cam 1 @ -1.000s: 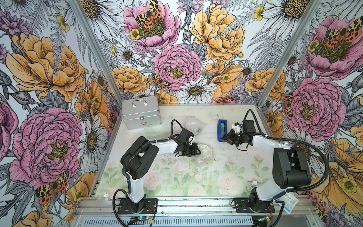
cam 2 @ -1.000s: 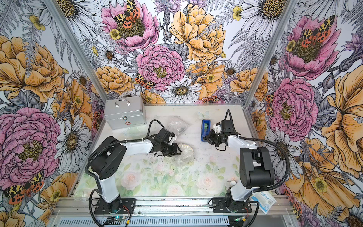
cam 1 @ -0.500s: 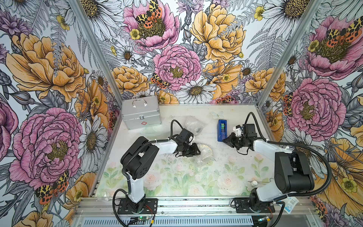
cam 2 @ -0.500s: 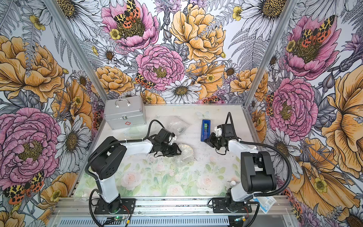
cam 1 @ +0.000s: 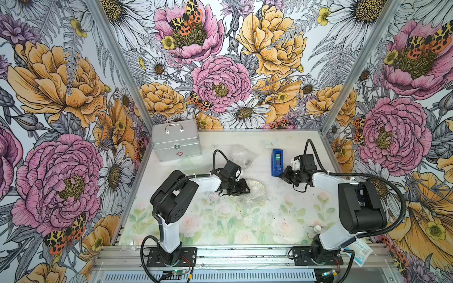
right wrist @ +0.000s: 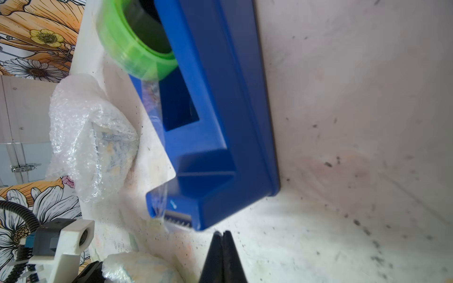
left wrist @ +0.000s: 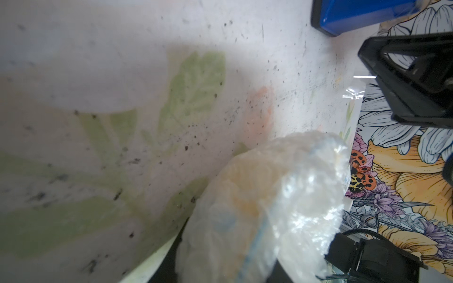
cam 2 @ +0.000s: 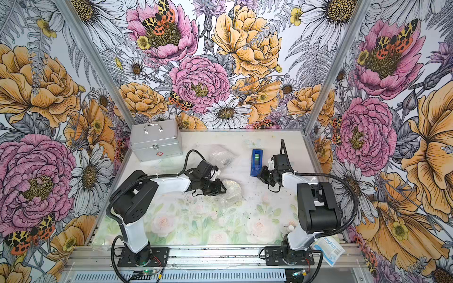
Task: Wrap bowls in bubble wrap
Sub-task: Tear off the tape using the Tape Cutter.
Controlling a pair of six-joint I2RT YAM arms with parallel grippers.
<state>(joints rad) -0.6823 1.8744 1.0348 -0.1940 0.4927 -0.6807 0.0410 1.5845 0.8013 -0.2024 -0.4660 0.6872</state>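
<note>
Beside the tape dispenser, both top views: the right gripper [cam 1: 283,175] is seen just off the near end of the tape dispenser [cam 1: 277,163], its jaws pressed together with nothing held.
Left-arm side of the dispenser, both top views: a bowl [cam 1: 257,188] already covered in bubble wrap [cam 2: 232,196] is gripped at its edge by the left gripper [cam 1: 245,188]. A second wrapped bundle [cam 1: 241,156] is laid farther back, level with the dispenser.
Left wrist: folded wrap is seen clamped between the jaws, with yellow and blue showing through. The dispenser is seen well beyond it.
Right wrist: closed fingertips [right wrist: 230,257] are pointed at the dispenser's serrated cutter [right wrist: 177,218], near it but not touching. A clear tape strip [right wrist: 153,137] is run down to the cutter.
Progress: both bowls are judged wrapped, and taping of the gripped one is judged left to do.
</note>
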